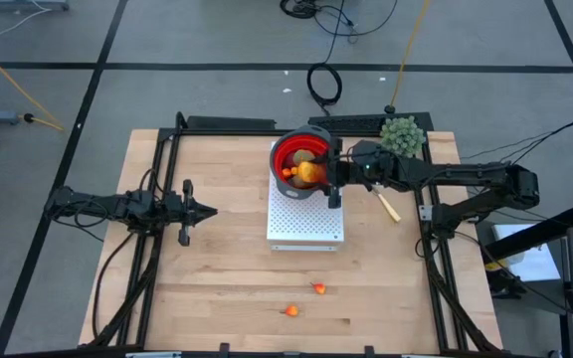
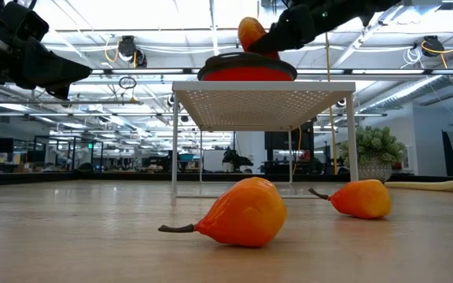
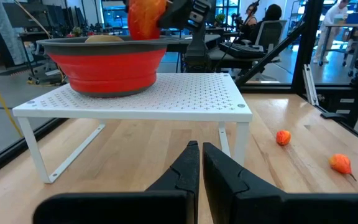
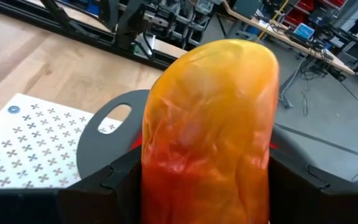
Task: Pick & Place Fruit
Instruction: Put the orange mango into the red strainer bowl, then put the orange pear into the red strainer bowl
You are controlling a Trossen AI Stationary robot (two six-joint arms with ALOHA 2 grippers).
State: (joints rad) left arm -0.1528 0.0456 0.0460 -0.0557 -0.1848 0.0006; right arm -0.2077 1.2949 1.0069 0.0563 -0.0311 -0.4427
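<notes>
Right hand (image 4: pixel 207 186) hidden behind oblong fruit (image 4: pixel 209 130)

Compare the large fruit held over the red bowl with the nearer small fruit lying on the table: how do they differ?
The large red-orange fruit is gripped in the right end effector above the red bowl; the small stemmed fruit lies loose on the wooden table. The held one is bigger and oblong and shows no stem; the loose one is pear-shaped with a dark stem. Both are glossy orange shading to red.

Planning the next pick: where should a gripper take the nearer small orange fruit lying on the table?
Probably across the plump body of the small orange fruit, from straight above: it lies on its side on the bare wooden table, and its thin stem looks too slight to pinch.
</notes>
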